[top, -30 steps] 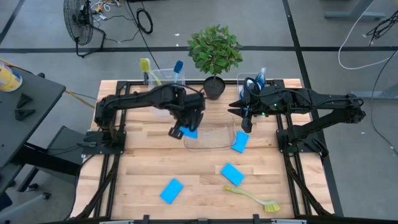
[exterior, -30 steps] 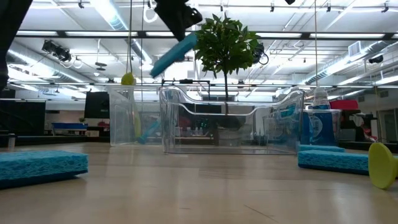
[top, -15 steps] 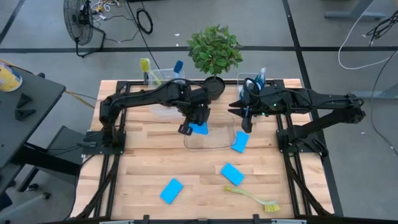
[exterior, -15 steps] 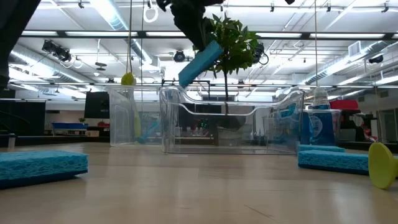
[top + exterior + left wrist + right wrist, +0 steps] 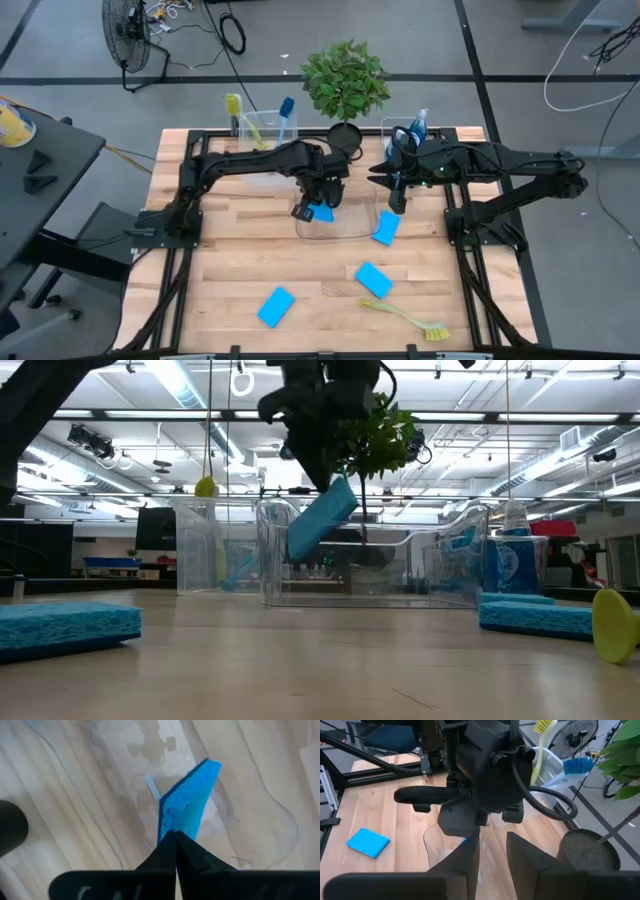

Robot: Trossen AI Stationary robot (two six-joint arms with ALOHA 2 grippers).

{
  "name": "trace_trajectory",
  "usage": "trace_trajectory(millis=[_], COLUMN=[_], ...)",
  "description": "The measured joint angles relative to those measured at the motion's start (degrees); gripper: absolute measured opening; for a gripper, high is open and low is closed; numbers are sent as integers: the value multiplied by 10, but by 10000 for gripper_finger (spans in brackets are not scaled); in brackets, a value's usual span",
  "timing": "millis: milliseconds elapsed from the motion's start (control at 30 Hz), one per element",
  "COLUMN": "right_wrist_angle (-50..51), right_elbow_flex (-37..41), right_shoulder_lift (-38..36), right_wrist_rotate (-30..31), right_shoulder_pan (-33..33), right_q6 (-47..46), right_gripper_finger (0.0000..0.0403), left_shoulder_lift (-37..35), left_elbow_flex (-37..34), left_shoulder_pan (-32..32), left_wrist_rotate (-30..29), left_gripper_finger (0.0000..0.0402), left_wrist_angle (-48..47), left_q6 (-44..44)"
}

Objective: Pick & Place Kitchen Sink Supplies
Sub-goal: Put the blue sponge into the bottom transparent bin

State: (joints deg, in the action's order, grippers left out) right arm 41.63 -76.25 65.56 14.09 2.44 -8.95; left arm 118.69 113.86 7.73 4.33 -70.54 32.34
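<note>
My left gripper (image 5: 318,206) hangs over the middle clear bin (image 5: 300,232), shut on a bright-blue sponge (image 5: 323,212). In the low view the sponge (image 5: 322,520) slants behind the bin's near wall (image 5: 370,560). My right gripper (image 5: 397,203) waits open at that bin's right edge, touching nothing. Three more sponges lie flat on the table (image 5: 386,228), (image 5: 373,279), (image 5: 275,306). A yellow-green brush (image 5: 410,318) lies near the table's near edge. Two brushes (image 5: 235,105), (image 5: 286,108) stand in the far-left bin, and a blue-liquid bottle (image 5: 418,125) in the far-right bin. My left gripper pinches the sponge by its upper end (image 5: 170,827) between the two fingers (image 5: 165,852), coming from above and pointing down. The sponge hangs tilted below the fingers, its lower end (image 5: 298,548) inside the bin and clear of the bin's floor.
A green potted plant (image 5: 345,80) stands at the far edge between the two far bins. The arms' black frames run along both table sides. Bare wood lies between the sponges toward the near-left corner (image 5: 215,270).
My left gripper has moved toward the table's right and then down, carrying the sponge from left of the middle bin to over it and lowering it between the bin's walls. The sponge has stayed tilted in the shut fingers.
</note>
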Motion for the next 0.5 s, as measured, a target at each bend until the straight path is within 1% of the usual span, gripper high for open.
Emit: trace_trajectory(millis=[67, 167, 267, 400, 500], right_wrist_angle=[0, 0, 1, 1, 1], right_elbow_flex=[0, 0, 0, 0, 0], right_shoulder_lift=[0, 0, 0, 0, 0], right_wrist_rotate=[0, 0, 0, 0, 0], right_shoulder_pan=[0, 0, 0, 0, 0], right_q6=[0, 0, 0, 0, 0], right_gripper_finger=[98, 98, 98, 98, 98], left_shoulder_lift=[6, 11, 13, 13, 13], left_elbow_flex=[1, 0, 1, 1, 1], left_shoulder_pan=[0, 2, 2, 2, 2], left_wrist_rotate=[1, 1, 0, 0, 0], left_gripper_finger=[0, 0, 8, 32, 59], left_wrist_angle=[10, 1, 1, 2, 1], left_q6=[3, 3, 1, 0, -1])
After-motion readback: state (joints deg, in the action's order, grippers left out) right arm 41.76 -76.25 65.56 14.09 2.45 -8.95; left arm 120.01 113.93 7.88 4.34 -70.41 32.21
